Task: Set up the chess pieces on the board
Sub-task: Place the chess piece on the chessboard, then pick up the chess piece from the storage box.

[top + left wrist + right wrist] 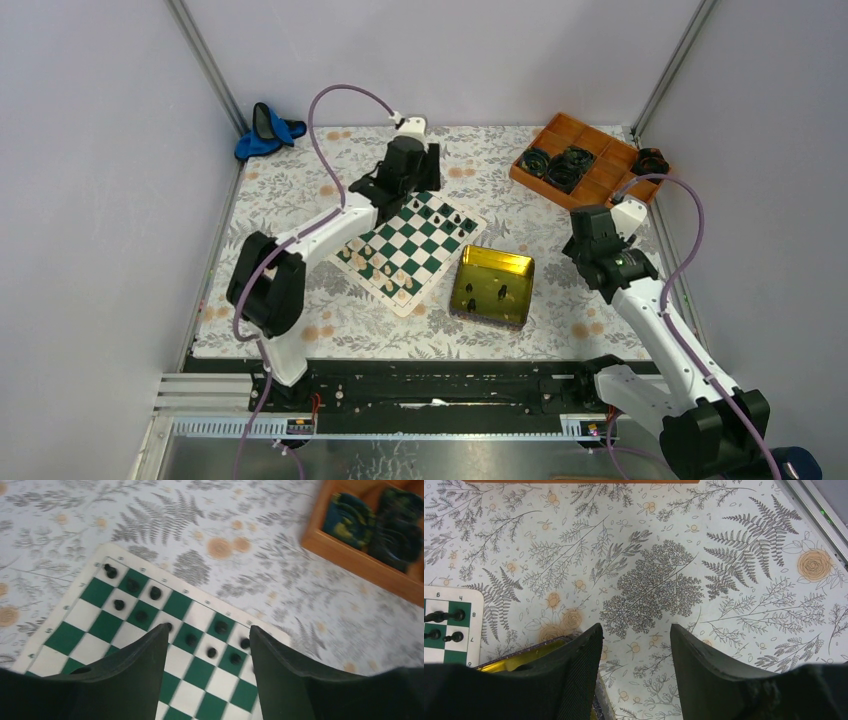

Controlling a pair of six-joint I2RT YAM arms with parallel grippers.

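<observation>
The green-and-white board [424, 262] lies left of centre on the flowered cloth. Black chess pieces [446, 215] stand along its far edge and cream ones [372, 262] along its near-left edge. My left gripper [428, 180] hovers over the board's back corner. In the left wrist view it [209, 632] is open with nothing between its fingers, above the black pieces [220, 627] on the board [192, 672]. My right gripper [582, 250] hangs open [636, 630] over bare cloth, right of the yellow tin tray [478, 262], which holds a few pieces [502, 293].
An orange compartment tray [592, 190] with black coiled items sits at the back right, also in the left wrist view [350, 555]. A blue object [268, 130] lies at the back left. The right wrist view shows the board's corner [476, 630], the tin tray's edge [524, 657] and a metal rail [819, 515].
</observation>
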